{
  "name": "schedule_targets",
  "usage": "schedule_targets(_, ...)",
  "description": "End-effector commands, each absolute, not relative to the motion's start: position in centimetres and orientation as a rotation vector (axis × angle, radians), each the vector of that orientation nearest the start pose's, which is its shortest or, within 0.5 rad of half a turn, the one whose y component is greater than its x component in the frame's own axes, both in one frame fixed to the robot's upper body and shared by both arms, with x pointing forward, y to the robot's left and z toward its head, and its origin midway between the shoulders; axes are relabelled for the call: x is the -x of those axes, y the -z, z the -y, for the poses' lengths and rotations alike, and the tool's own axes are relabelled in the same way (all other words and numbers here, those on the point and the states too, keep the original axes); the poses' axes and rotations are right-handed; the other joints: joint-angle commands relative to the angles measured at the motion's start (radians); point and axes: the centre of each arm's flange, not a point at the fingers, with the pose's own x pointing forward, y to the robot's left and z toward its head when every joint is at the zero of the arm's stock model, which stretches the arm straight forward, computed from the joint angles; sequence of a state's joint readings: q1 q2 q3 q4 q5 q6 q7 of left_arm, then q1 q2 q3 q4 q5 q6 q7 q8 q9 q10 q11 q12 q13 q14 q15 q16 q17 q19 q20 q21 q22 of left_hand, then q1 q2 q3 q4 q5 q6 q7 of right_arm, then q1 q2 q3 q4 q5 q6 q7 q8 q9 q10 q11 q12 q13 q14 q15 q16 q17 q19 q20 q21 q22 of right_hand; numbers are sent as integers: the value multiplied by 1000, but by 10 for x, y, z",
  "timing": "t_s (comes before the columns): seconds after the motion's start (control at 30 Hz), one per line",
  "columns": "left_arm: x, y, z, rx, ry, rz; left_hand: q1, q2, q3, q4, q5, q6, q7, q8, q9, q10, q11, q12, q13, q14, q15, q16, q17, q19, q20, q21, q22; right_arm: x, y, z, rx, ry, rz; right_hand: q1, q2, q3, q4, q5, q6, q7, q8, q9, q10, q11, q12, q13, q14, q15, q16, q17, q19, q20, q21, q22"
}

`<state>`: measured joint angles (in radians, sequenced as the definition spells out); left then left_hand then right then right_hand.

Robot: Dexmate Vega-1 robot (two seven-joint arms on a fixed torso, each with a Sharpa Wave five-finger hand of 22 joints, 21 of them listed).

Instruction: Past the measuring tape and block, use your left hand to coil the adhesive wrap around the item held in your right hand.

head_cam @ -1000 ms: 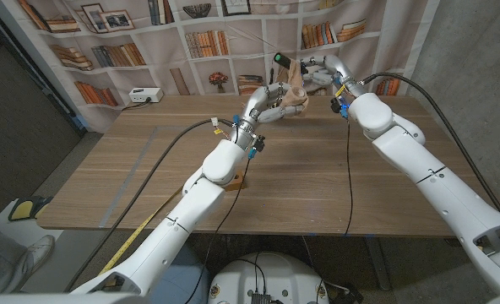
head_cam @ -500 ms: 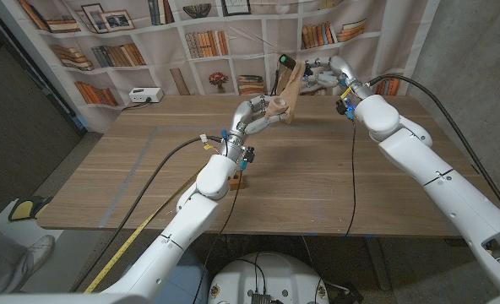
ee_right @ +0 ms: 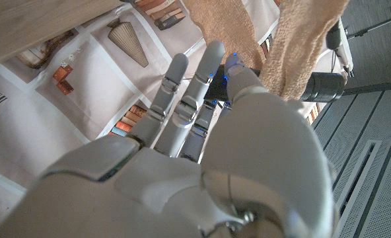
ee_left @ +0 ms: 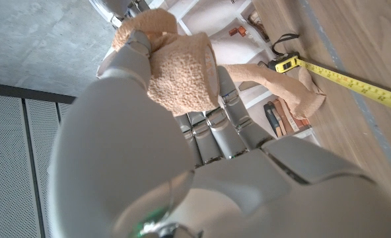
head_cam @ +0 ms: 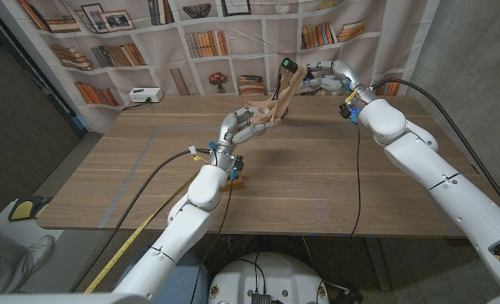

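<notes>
Setting: a wooden table [head_cam: 317,169] before a printed bookshelf backdrop [head_cam: 123,51]; a white power strip [head_cam: 145,95] lies near the far left corner.

Left hand [head_cam: 243,121]: raised above the far middle of the table, fingers closed around a roll of tan adhesive wrap [ee_left: 182,73]. The left wrist view shows the roll held between the thumb and fingers [ee_left: 212,125], a grip that likely lets the wrap pay out while the hand circles.

Adhesive wrap strip [head_cam: 282,95]: hangs in a slack loop between the left hand and the item, off the table. Pulling it taut would probably keep each turn snug.

Right hand [head_cam: 330,74]: above the far edge, right of centre, holding a dark cylindrical tool handle [ee_right: 321,84], with a green-lit tip in the head view [head_cam: 285,62]. Its fingers [ee_right: 182,99] reach along the handle; how tightly they close cannot be told. Holding the item high and out leaves room for the roll to pass around it.

Measuring tape: yellow case [ee_left: 284,63] with its blade [ee_left: 354,82] drawn out along the table, towards the near left edge.

Block [head_cam: 236,181]: small, wooden, on the table beside the left forearm.

Judgement: wrapping is in progress, with some wrap already on the handle.
</notes>
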<state>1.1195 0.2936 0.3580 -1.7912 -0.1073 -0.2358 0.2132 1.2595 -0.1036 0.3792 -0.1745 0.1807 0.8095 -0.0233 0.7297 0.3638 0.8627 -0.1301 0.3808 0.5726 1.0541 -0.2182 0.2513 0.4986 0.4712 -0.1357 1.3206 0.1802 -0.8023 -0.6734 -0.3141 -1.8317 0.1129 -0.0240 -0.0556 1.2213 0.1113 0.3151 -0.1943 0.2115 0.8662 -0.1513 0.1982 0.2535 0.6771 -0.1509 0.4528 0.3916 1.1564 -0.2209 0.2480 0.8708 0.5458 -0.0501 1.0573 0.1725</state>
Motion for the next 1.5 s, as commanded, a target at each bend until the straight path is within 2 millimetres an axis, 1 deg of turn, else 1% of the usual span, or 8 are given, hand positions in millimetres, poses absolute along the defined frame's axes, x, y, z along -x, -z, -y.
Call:
schedule_targets(0.03, -544, 31, -163, -92, 119, 808, 208, 214, 17, 12, -1, 7, 1, 11, 4, 7, -3, -1, 1, 13, -2, 3, 5, -7, 1, 6, 4, -546, -120, 244, 622, -134, 869, -3, 12, 36, 35, 9, 83, 86, 7, 4, 324, 19, 6, 154, -1, -10, 2, 2, 3, -45, 1, 1)
schedule_targets(0.37, -547, 30, -171, -90, 101, 801, 209, 212, 18, 11, 0, 5, -1, 11, 4, 6, 0, -2, 3, 15, -1, 3, 7, -10, 0, 9, 3, -545, -113, 247, 633, -135, 860, -2, 12, 38, 34, 9, 84, 85, 8, 4, 322, 18, 5, 153, -3, -11, 2, 4, -1, -45, 0, 1)
schedule_targets(0.5, -550, 29, -175, -92, 85, 801, 209, 213, 19, 11, 0, 4, 0, 11, 3, 6, -1, -2, 3, 14, -1, 3, 7, -11, 0, 10, 3, -543, -111, 245, 645, -148, 864, -2, 11, 37, 34, 9, 84, 85, 8, 4, 324, 22, 5, 151, -2, -11, 3, 5, -2, -46, 0, 1)
schedule_targets(0.67, -555, 27, -181, -103, 70, 796, 209, 213, 19, 12, 0, 4, 0, 11, 3, 6, -2, -2, 4, 12, 0, 2, 7, -13, 0, 10, 2, -541, -108, 243, 664, -155, 869, -1, 11, 38, 33, 9, 85, 82, 8, 4, 322, 18, 5, 154, -2, -11, 3, 5, -3, -47, -1, 1)
schedule_targets(0.9, -560, 6, -185, -206, 28, 839, 208, 213, 20, 12, 0, 3, 1, 12, 4, 6, -1, -3, 5, 14, 0, 2, 8, -15, 0, 12, 2, -539, -103, 242, 676, -170, 864, 0, 11, 38, 33, 9, 85, 80, 8, 4, 324, 16, 6, 154, -4, -12, 3, 6, -6, -49, -1, 2)
schedule_targets(1.0, -561, 0, -184, -197, 34, 855, 209, 213, 20, 11, 0, 2, 1, 12, 3, 5, -3, -3, 6, 12, -1, 1, 8, -16, 0, 13, 2, -538, -100, 242, 675, -171, 862, -1, 12, 38, 34, 9, 86, 82, 8, 4, 324, 18, 5, 152, -3, -12, 3, 6, -7, -49, -2, 2)
schedule_targets(1.27, -568, -11, -184, -210, 34, 867, 208, 213, 20, 12, 0, 3, -1, 14, 3, 4, -1, -5, 5, 12, -1, 1, 9, -18, 0, 16, 2, -535, -95, 243, 682, -175, 859, -3, 11, 37, 35, 8, 86, 80, 8, 4, 321, 16, 5, 154, -2, -11, 3, 6, -11, -48, -3, 2)
schedule_targets(1.5, -569, -18, -193, -231, 17, 871, 207, 214, 21, 13, 0, 2, 1, 12, 1, 6, -2, -5, 6, 11, -1, 0, 9, -20, 0, 18, 2, -531, -93, 246, 679, -184, 861, -4, 12, 37, 36, 8, 86, 79, 9, 5, 324, 17, 5, 153, -2, -12, 3, 6, -13, -49, -4, 2)
